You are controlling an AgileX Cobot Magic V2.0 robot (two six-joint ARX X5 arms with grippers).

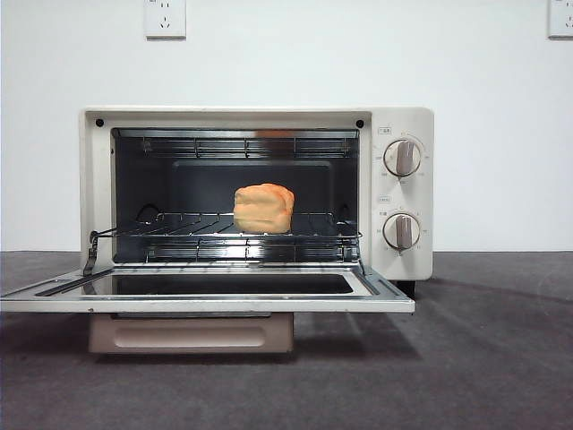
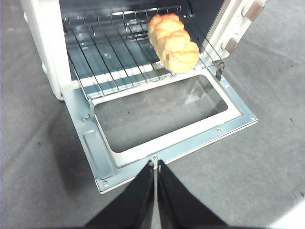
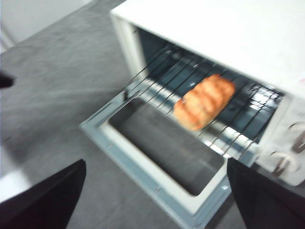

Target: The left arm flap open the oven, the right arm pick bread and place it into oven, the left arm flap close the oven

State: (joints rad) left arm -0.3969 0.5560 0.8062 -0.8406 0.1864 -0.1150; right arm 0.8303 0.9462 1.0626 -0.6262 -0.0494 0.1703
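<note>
The main risk from here is in the closing flap: the left arm's dark, pointed gripper (image 2: pixel 155 164) hangs high up, well away from the outer lip of the cream-white toaster oven's drop-down glass door (image 2: pixel 162 119), its two jaws pressed together to a thin seam and holding nothing, so a lift that starts from on top of the lip instead of under it would only skid off the smooth metal frame or push the light oven back on its short feet. The right arm's dark gripper (image 3: pixel 155 191) is moving high above the table with its jaws spread wide and empty, touching nothing. Farther in, the lumpy golden-orange loaf of bread (image 1: pixel 263 208) lies on the wire rack (image 1: pixel 179 235), and in the left wrist view its near end sits close to the rack's front edge. I judge that a rising door could nudge or pinch it if it overhangs. Behind it stands the boxy oven body (image 1: pixel 403 193) with its two round knobs.
</note>
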